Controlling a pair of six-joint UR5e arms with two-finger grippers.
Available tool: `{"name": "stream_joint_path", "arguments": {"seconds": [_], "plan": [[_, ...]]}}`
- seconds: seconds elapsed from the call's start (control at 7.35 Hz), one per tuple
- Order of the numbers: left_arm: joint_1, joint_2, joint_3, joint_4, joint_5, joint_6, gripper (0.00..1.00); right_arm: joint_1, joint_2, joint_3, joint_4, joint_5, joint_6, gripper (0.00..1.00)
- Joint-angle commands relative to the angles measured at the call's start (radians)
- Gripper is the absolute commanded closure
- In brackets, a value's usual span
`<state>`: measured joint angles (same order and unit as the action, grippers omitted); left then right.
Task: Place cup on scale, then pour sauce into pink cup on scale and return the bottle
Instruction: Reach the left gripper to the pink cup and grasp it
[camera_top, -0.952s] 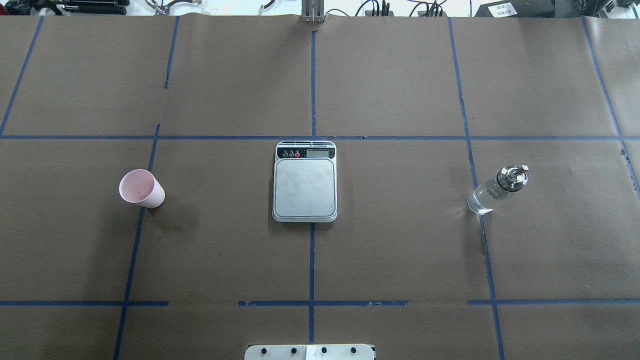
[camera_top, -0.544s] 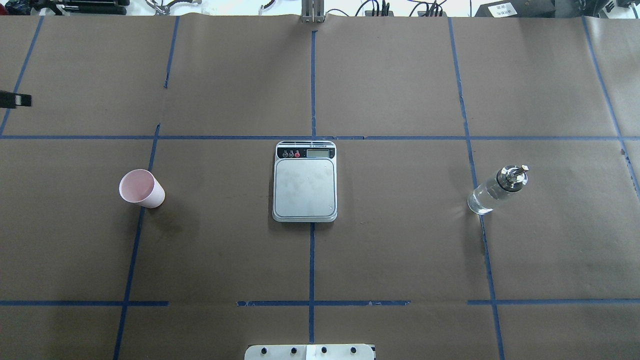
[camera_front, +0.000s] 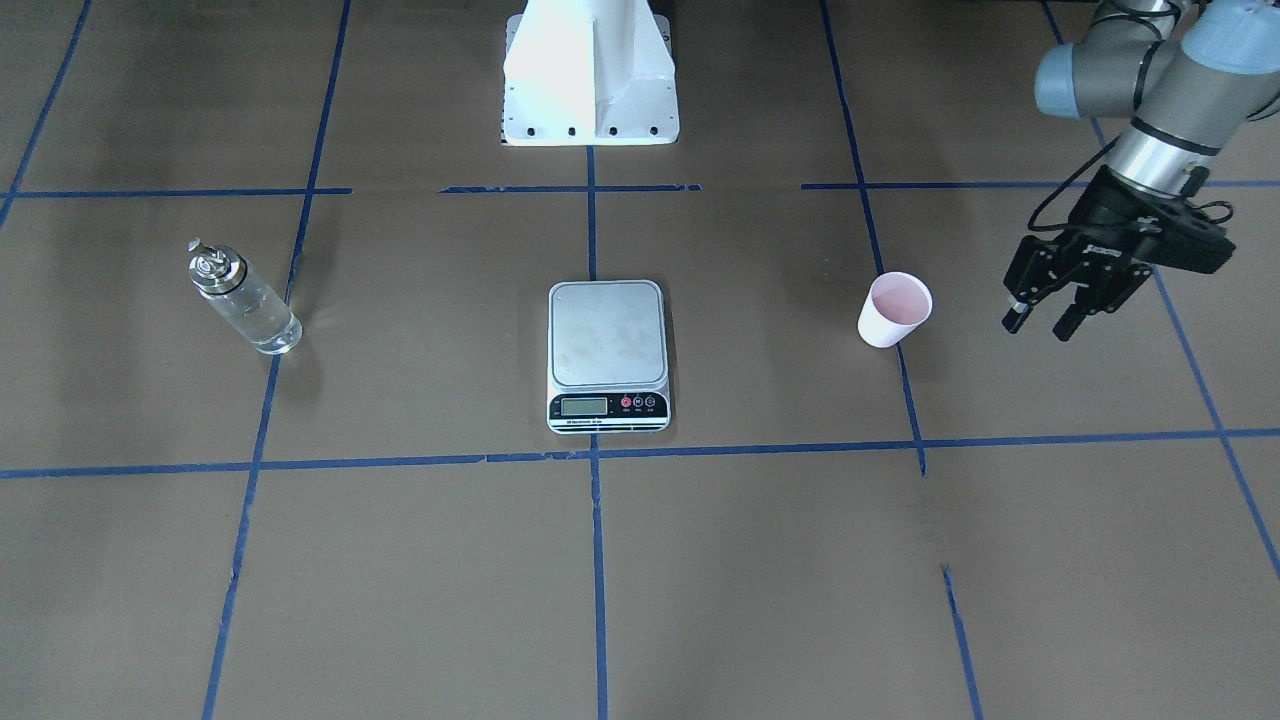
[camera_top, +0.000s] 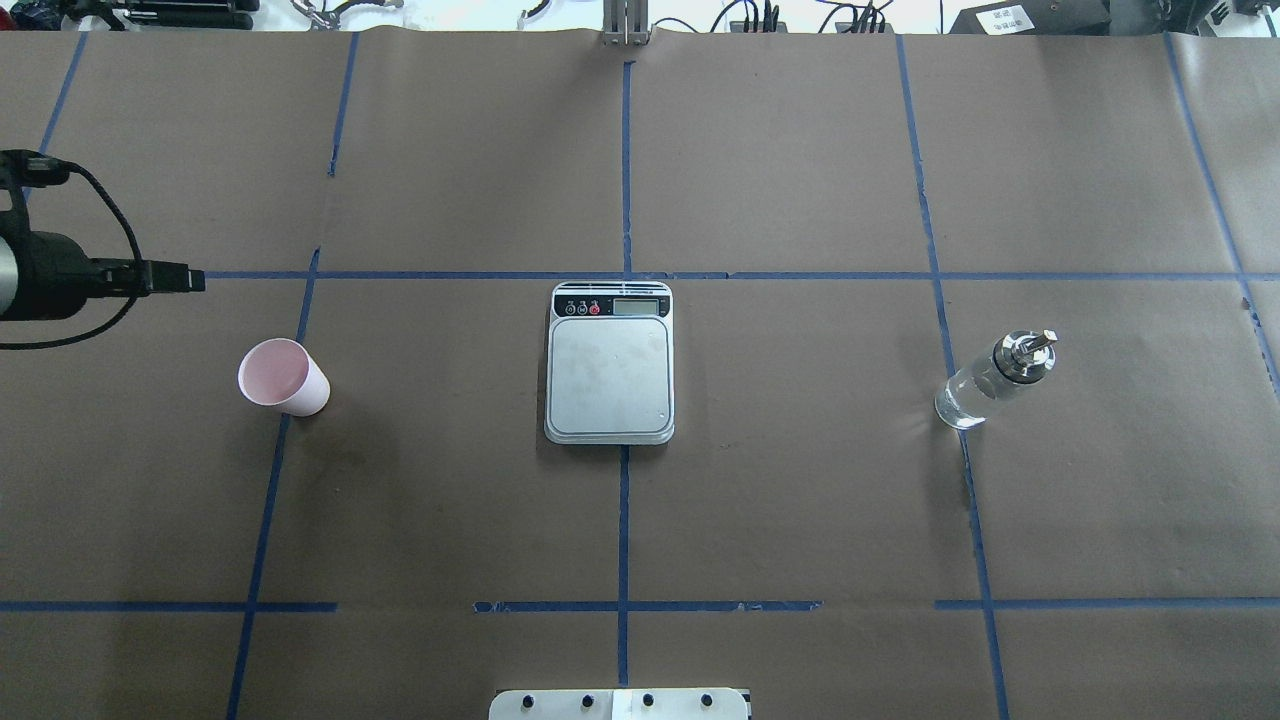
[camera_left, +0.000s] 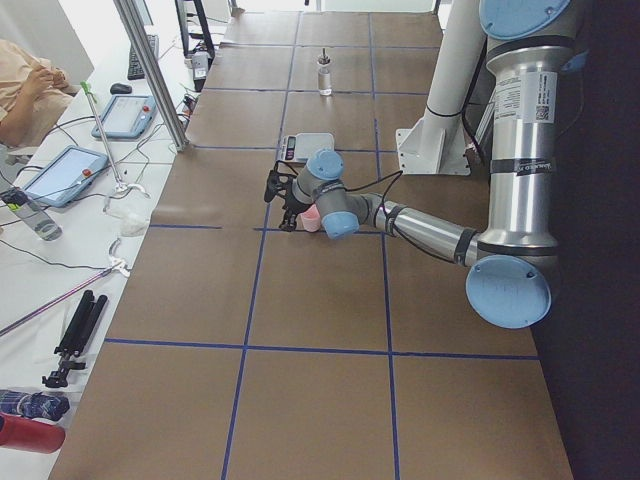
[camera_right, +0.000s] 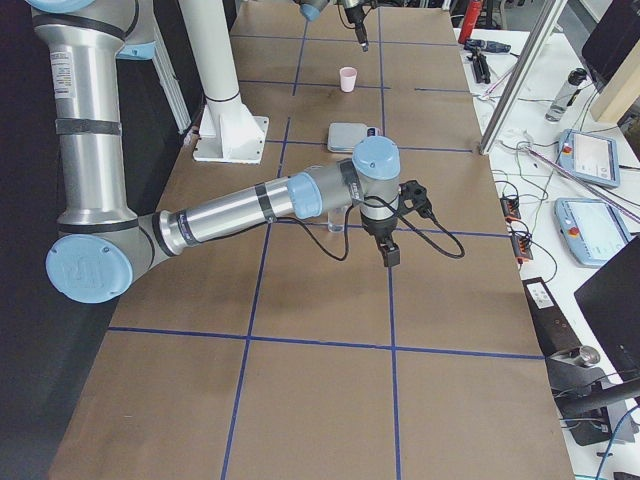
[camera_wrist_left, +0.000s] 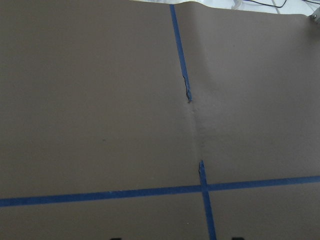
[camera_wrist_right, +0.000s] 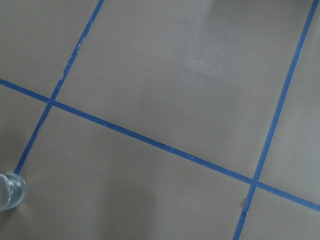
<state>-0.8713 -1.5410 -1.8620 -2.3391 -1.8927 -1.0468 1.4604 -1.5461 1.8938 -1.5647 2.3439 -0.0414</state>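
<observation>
On brown paper table (camera_top: 450, 500), robot's left side: cup (camera_top: 284, 377) upright, mouth up, sitting on a blue tape line (camera_top: 262, 520), well apart from scale (camera_top: 610, 375). Scale at table centre, display strip (camera_top: 612, 307) on the side away from the robot. Bottle (camera_top: 990, 385) upright on robot's right side, well apart from scale, clear sauce (camera_front: 258, 322) inside. Left gripper (camera_front: 1040, 322) hovers near cup on its outer side, not touching, fingers apart, pointing down. Right gripper (camera_right: 388, 256) above table near bottle; seen only from the side, fingers apart. Right wrist view catches bottle base at lower-left corner.
</observation>
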Motion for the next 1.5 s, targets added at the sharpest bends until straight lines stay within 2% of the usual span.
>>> {"name": "stream_joint_path", "arguments": {"seconds": [0.0,0.41,0.54,0.68,0.82,1.22,1.36], "plan": [[0.107,-0.002,-0.064,0.125,0.081,-0.021,0.31,0.0,0.0,0.002,0.0,0.0,0.0,0.0],[0.188,-0.001,-0.051,0.141,0.118,-0.022,0.31,0.0,-0.002,-0.001,0.0,0.0,0.0,0.0],[0.195,-0.001,-0.049,0.141,0.122,-0.024,0.41,0.0,-0.003,-0.001,0.0,0.0,0.0,0.0],[0.195,-0.001,-0.048,0.141,0.123,-0.022,0.78,0.0,-0.008,0.001,0.002,0.0,-0.002,0.0],[0.196,-0.001,-0.049,0.141,0.123,-0.022,1.0,0.0,-0.008,0.001,0.002,0.0,-0.002,0.0],[0.195,-0.013,-0.063,0.164,0.121,-0.007,1.0,0.0,-0.012,0.001,0.006,-0.001,-0.002,0.0],[0.192,-0.031,-0.1,0.232,0.115,-0.005,1.0,0.0,-0.014,0.001,0.006,-0.001,-0.002,0.0]]}}
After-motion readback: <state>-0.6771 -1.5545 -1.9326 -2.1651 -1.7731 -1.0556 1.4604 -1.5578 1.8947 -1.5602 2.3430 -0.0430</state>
